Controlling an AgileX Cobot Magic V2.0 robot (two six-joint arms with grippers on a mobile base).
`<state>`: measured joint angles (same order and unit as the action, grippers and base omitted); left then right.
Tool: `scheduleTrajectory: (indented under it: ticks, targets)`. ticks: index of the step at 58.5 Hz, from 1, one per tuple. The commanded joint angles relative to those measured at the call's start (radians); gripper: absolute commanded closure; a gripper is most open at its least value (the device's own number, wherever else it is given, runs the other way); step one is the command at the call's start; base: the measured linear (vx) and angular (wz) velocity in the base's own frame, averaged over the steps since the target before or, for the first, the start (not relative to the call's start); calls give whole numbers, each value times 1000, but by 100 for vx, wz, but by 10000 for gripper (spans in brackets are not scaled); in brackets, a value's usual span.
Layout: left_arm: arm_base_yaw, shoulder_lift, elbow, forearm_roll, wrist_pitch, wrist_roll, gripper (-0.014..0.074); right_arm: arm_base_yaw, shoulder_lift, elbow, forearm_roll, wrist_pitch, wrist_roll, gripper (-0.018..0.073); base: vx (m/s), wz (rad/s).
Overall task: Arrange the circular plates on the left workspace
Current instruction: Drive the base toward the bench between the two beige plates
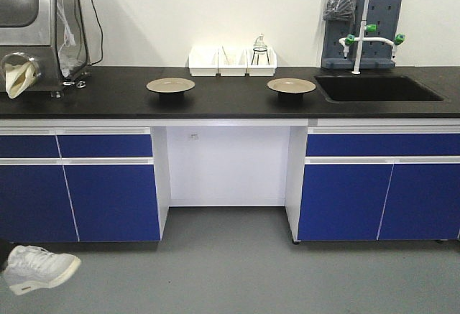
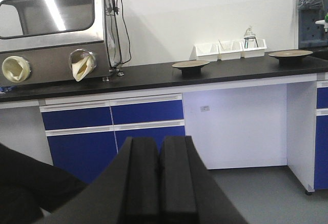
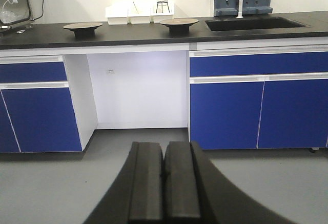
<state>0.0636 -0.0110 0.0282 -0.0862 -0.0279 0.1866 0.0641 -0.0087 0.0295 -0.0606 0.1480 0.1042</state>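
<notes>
So my left gripper is clenched, the two black pads pressed flat against each other at the bottom middle of the left wrist view. Same deal with my right gripper: pads squeezed together, bottom centre of its own view. Both hang low over the grey floor, facing the blue cabinets and well apart from anything on the counter. Up on the black benchtop sit the two round plates, tan face up, each on its dark base. In the front view the left plate is a bit left of centre, above the left edge of the open knee gap. The right plate is right of centre, near the sunken sink but not touching it. The plates are well apart. Behind and between them, a row of three white bins sits against the wall, and the rightmost one holds something glassy I can't make out. A white faucet with green knobs stands behind the sink at upper right. A steel glove box fills the upper left of the left wrist view, sitting on the same counter. There's also a white sneaker in the lower left corner of the front view.
</notes>
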Motion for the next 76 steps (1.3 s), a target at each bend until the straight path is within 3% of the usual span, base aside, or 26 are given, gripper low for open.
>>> scheduleTrajectory:
  ticks: [1,76]
  targets:
    - [-2,-14,12,-9,-81,-7,594,1,-12,7,-13,-76,0,560,0,0]
    - [-2,-14,12,-9,-81,-7,594,1,-12,7,-13,-76,0,560,7,-1]
